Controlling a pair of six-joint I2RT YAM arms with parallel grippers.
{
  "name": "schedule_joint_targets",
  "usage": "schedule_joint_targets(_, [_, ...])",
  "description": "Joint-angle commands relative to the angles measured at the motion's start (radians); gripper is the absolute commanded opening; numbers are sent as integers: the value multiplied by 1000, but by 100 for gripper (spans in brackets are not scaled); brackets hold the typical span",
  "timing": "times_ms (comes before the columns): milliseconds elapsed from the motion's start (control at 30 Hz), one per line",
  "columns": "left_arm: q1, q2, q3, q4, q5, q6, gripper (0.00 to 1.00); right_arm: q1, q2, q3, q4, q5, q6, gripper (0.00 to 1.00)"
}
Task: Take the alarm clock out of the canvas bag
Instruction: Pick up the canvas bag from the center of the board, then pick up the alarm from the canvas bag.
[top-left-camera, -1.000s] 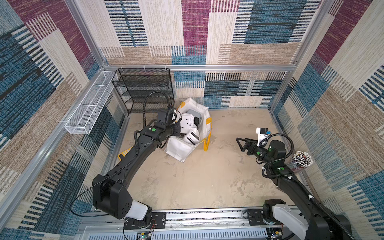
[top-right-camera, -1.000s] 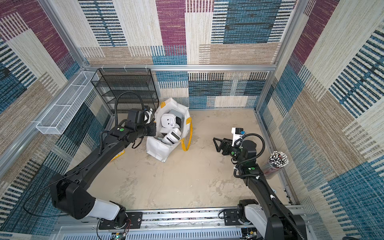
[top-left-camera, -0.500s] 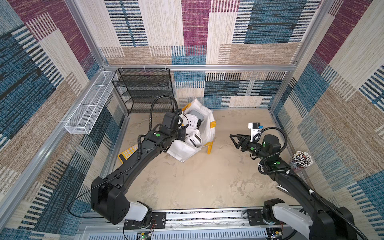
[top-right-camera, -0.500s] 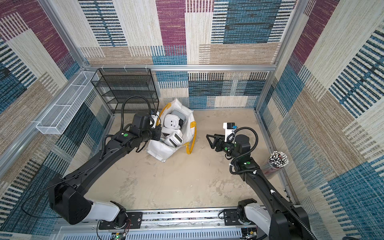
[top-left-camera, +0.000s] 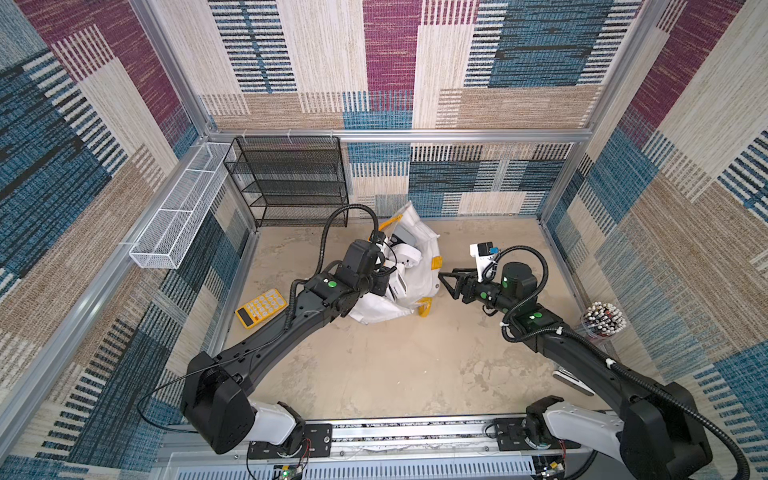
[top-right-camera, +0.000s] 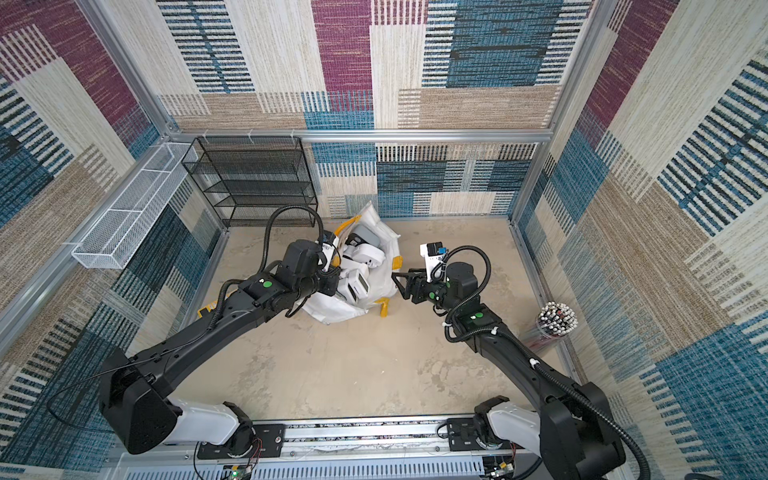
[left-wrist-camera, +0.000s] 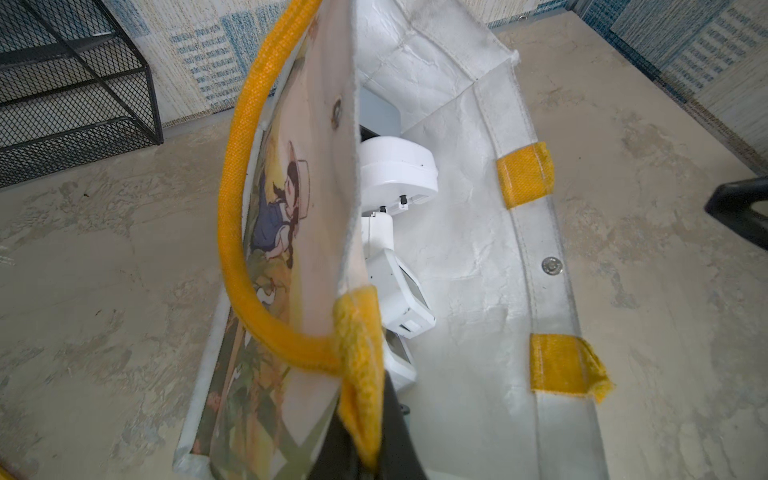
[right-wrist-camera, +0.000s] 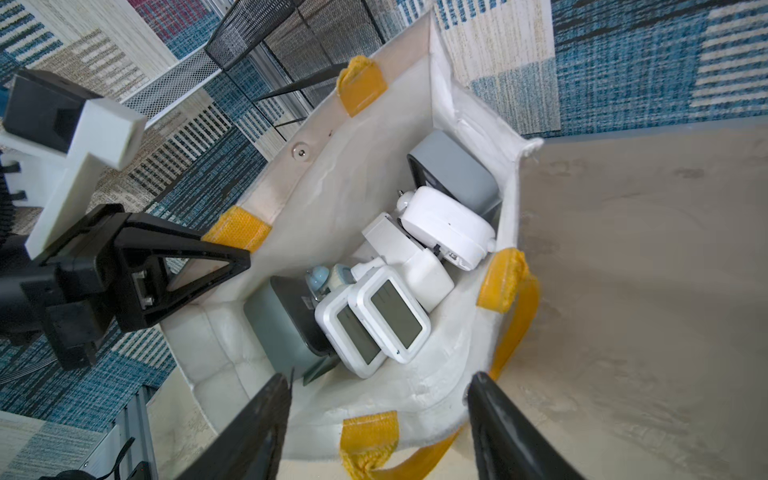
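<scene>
Looking down through both top views, I find the canvas bag (top-left-camera: 424, 274) (top-right-camera: 384, 270) slumped on the tabletop (top-left-camera: 395, 365) near the back wall, just in front of the black mesh rack (top-left-camera: 291, 183), its mouth turned toward the right arm. My left pincer (left-wrist-camera: 365, 453) is pressed together on the bag's rim at a yellow handle patch, on the side bearing the printed picture of a girl in a hat. The left wrist view shows the yellow strap handle (left-wrist-camera: 237, 208) looping beside that panel. In the right wrist view the same pincer (right-wrist-camera: 245, 259) appears at the rim; that wall stands raised and the mouth gapes.

My right pincer (top-left-camera: 446, 284) (top-right-camera: 400, 286) is spread and empty, just beside the opposite rim. Whether it touches the fabric I cannot tell. Its fingers (right-wrist-camera: 262, 419) flank the opening in the right wrist view.

Several clocks lie heaped inside the bag, apart from both pincers:
- a white rounded alarm clock (right-wrist-camera: 444, 226) (left-wrist-camera: 395, 166) toward the far end;
- a pair of white square digital clocks (right-wrist-camera: 395, 320) side by side nearer the mouth, displays facing out;
- a small pale blue twin-bell clock (right-wrist-camera: 324, 278) behind them.

Two grey box-shaped items (right-wrist-camera: 453, 174) sit among them; I cannot tell what they are. A yellow calculator (top-left-camera: 262, 307) lies on the tabletop beside the left arm, and a cup of pens (top-left-camera: 602, 322) stands by the right wall.
</scene>
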Motion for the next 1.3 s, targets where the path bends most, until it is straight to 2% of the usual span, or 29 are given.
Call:
schedule_joint_targets(0, [-14, -10, -20, 58, 2, 15, 0, 20, 27, 22, 5, 13, 7, 70])
schedule_joint_targets(200, [-46, -47, -73, 80, -23, 22, 0, 48, 95, 50, 15, 27, 65, 70])
schedule_joint_targets(367, [-64, -92, -129, 103, -18, 23, 0, 69, 140, 85, -9, 46, 26, 71])
schedule_joint_targets(500, [-70, -112, -161, 112, 0, 18, 0, 103, 140, 96, -49, 122, -52, 71])
schedule_joint_targets(833, [-70, -124, -191, 101, 121, 36, 0, 171, 122, 0, -4, 324, -236, 72])
schedule_joint_targets(933, [-70, -134, -196, 95, 161, 56, 0, 173, 124, -30, 42, 359, -291, 73])
schedule_joint_targets(1267, [-66, -146, -197, 45, 172, 111, 0, 173, 194, -50, 125, 436, -434, 81])
